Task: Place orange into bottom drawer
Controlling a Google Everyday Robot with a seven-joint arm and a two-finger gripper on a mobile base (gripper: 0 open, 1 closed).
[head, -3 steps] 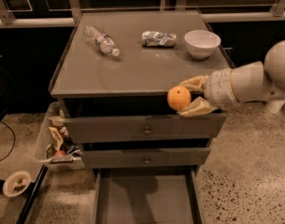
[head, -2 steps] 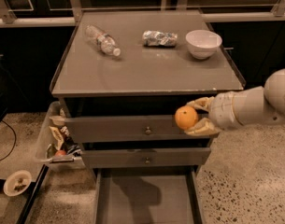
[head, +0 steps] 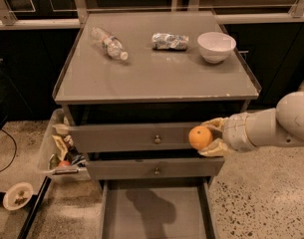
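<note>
On the worktop (head: 141, 81) I saw a plastic bottle (head: 107, 43), a crumpled foil packet (head: 170, 41) and a white bowl (head: 216, 46). Below, the bottom drawer (head: 154, 214) stood open. Up at the right end of the top drawer front (head: 131, 137) — well above that tray — the gripper (head: 208, 138) had its fingers clamped on the orange (head: 199, 137).

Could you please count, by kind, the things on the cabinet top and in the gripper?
Bottle: 1
Silvery packet: 1
White bowl: 1
Orange: 1, held in the gripper, in front of the top drawer
Total: 4
</note>
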